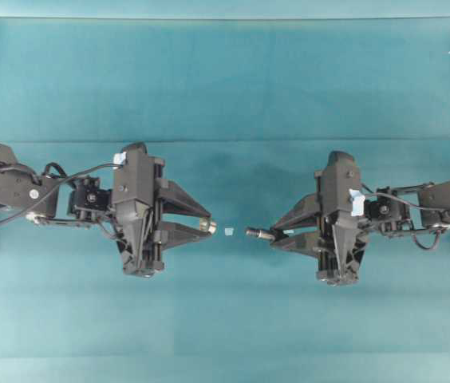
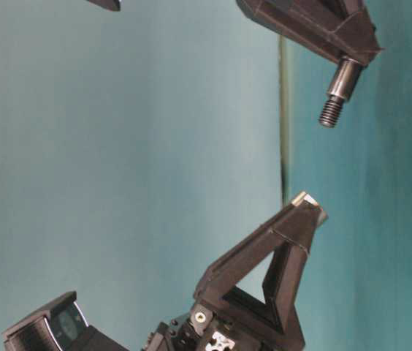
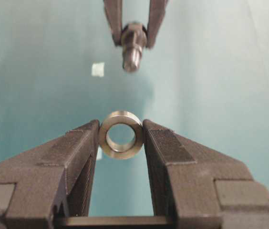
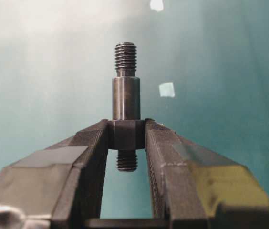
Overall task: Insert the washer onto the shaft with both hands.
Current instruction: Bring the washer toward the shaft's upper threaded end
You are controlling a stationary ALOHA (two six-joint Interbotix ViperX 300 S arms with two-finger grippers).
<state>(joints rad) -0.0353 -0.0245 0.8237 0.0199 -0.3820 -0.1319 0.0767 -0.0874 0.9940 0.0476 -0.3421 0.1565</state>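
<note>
The washer (image 3: pixel 121 134), a smooth thick-walled steel ring, is pinched between the left gripper's (image 3: pixel 121 138) black textured fingertips. The stepped shaft (image 4: pixel 126 102), threaded at both ends, is clamped by the right gripper (image 4: pixel 126 134), facing it, apart.

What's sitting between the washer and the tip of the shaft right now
Only a small pale scrap on the teal table appears in the gap between the washer and shaft, seen overhead. They don't touch.
</note>
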